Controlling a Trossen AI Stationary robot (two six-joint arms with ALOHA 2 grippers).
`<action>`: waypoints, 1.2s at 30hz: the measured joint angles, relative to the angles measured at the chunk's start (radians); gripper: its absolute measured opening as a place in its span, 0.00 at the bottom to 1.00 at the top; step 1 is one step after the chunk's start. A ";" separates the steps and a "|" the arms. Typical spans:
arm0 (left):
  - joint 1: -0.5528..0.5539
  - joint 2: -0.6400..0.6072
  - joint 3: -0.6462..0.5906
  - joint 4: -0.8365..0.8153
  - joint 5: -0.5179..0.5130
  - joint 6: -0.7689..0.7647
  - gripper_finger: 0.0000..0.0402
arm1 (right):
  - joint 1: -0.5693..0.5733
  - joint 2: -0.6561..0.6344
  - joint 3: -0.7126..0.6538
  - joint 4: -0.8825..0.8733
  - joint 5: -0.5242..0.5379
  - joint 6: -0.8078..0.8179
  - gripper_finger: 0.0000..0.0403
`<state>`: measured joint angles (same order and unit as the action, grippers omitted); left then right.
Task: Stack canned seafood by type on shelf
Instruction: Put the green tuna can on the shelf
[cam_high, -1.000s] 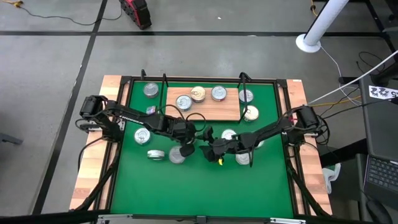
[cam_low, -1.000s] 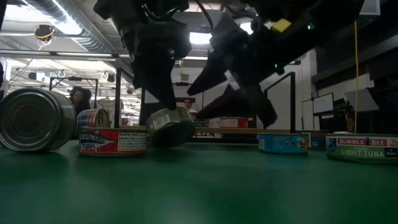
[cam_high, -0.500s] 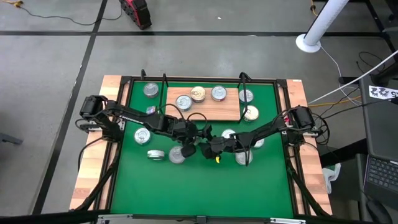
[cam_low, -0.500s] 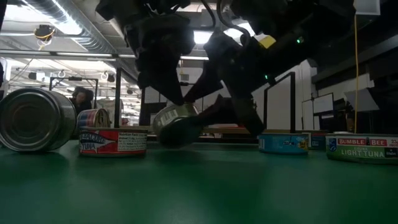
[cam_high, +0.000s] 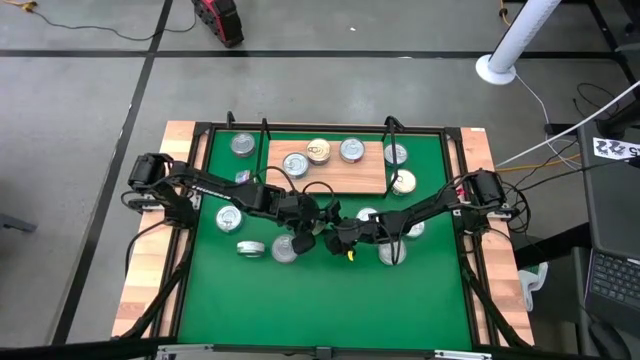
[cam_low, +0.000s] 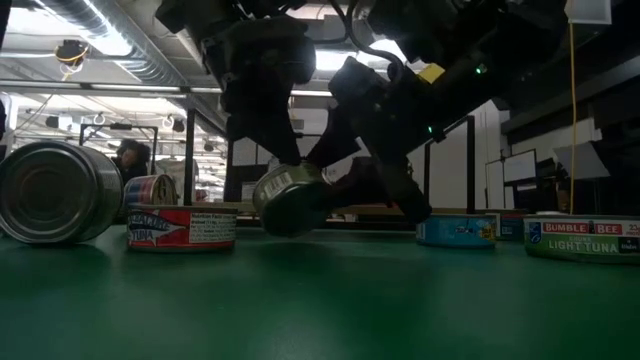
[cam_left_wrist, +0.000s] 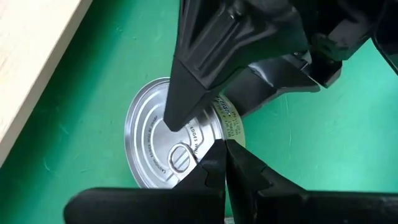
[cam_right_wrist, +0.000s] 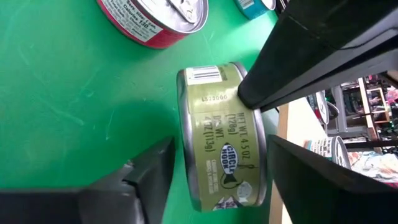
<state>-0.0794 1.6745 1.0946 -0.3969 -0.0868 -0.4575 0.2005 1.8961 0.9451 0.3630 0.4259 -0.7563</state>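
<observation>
A flat round tin with an olive-green side label and a silver ring-pull lid (cam_low: 291, 198) is held tilted above the green mat (cam_high: 320, 290) near the table's middle, just near of the light-brown wooden shelf board with black wire posts (cam_high: 345, 172). In the low view its lower rim is hanging clear of the mat, its lid is facing up and to the left, and its short axis is leaning well off vertical. The left gripper (cam_left_wrist: 219, 163) is pressing its fingers together, tips touching the lid's rim beside the ring pull. The right gripper (cam_right_wrist: 214, 163) is closing its fingers on either side of the tin's labelled wall, with a gap on each side. Other flat tins, such as a red-and-white labelled one (cam_low: 181, 226), are lying flat on the mat to the left and right.
</observation>
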 joint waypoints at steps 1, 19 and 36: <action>0.000 0.000 0.000 0.002 0.000 0.004 0.00 | 0.000 0.000 0.000 0.000 0.000 0.000 0.57; -0.001 -0.003 0.001 0.042 0.016 0.138 0.26 | 0.003 0.000 0.000 -0.002 0.088 0.000 0.37; 0.031 -0.217 0.001 -0.241 0.016 0.178 0.30 | -0.012 -0.023 0.069 0.002 0.289 -0.178 0.38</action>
<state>-0.0486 1.4576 1.0954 -0.6376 -0.0712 -0.2794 0.1884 1.8736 1.0140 0.3648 0.7154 -0.9340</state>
